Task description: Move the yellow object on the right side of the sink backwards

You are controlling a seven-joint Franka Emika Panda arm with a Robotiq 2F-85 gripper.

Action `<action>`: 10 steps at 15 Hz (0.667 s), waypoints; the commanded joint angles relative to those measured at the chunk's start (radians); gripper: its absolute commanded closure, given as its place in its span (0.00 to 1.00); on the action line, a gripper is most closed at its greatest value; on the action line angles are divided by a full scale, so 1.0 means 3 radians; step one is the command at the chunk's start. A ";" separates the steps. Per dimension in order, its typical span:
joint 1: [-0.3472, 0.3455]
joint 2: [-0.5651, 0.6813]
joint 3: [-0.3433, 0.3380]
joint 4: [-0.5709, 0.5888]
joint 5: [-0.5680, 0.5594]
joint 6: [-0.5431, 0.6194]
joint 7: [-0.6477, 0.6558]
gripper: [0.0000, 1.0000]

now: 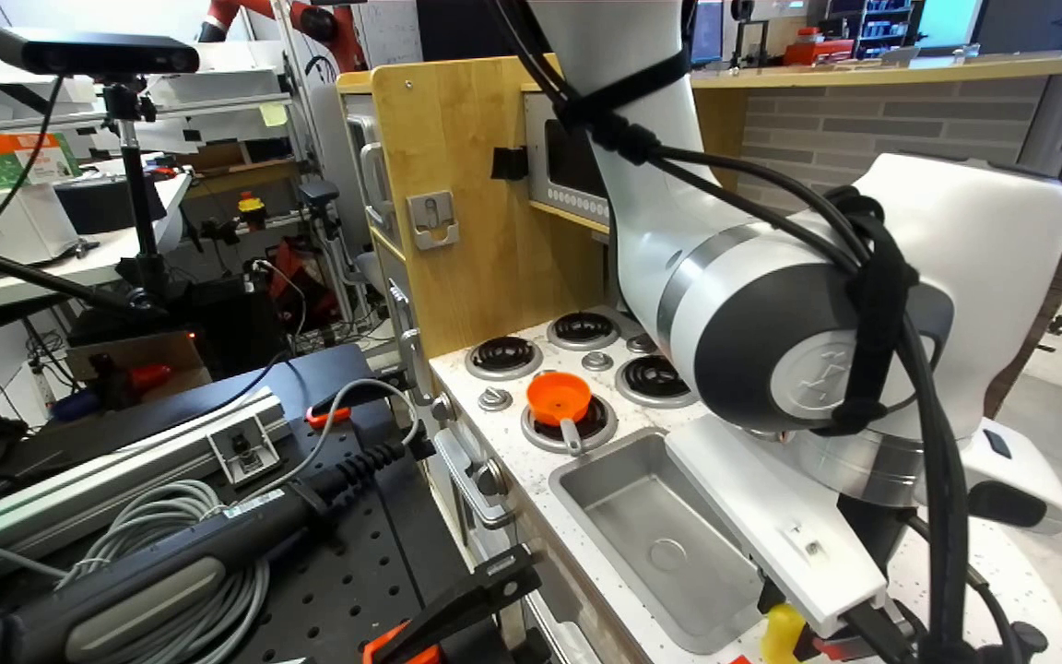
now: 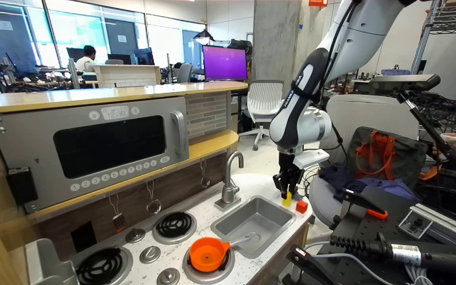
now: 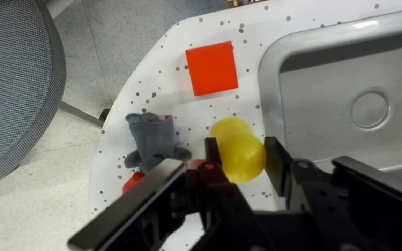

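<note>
The gripper (image 3: 242,153) is partly closed, its jaws against both sides of the yellow object (image 3: 244,161), just right of the sink (image 2: 267,225) in an exterior view. Grasping appears complete; backward movement and release appear outstanding. Contact with the counter (image 3: 168,82) cannot be told; the gripper partly hides a grey toy (image 3: 154,137).

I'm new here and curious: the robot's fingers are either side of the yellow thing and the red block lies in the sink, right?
Almost: the wrist view shows the red block on the counter beside the sink, not inside. The fingers do flank the yellow thing.
</note>
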 commanded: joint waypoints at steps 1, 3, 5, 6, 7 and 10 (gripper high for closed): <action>-0.0058 -0.0054 0.0019 0.0035 -0.0100 -0.0095 -0.0070 0.89; -0.0062 -0.0094 0.0018 0.0018 -0.0099 -0.0071 -0.0052 0.89; -0.0074 -0.0132 0.0023 0.0035 -0.0070 -0.0064 -0.0022 0.89; -0.0078 -0.0141 0.0020 0.0066 -0.0058 -0.0067 -0.0003 0.89; -0.0095 -0.0146 0.0031 0.0102 -0.0042 -0.0073 0.0003 0.89; -0.0146 -0.0096 0.0041 0.0261 -0.0001 -0.0092 0.0034 0.89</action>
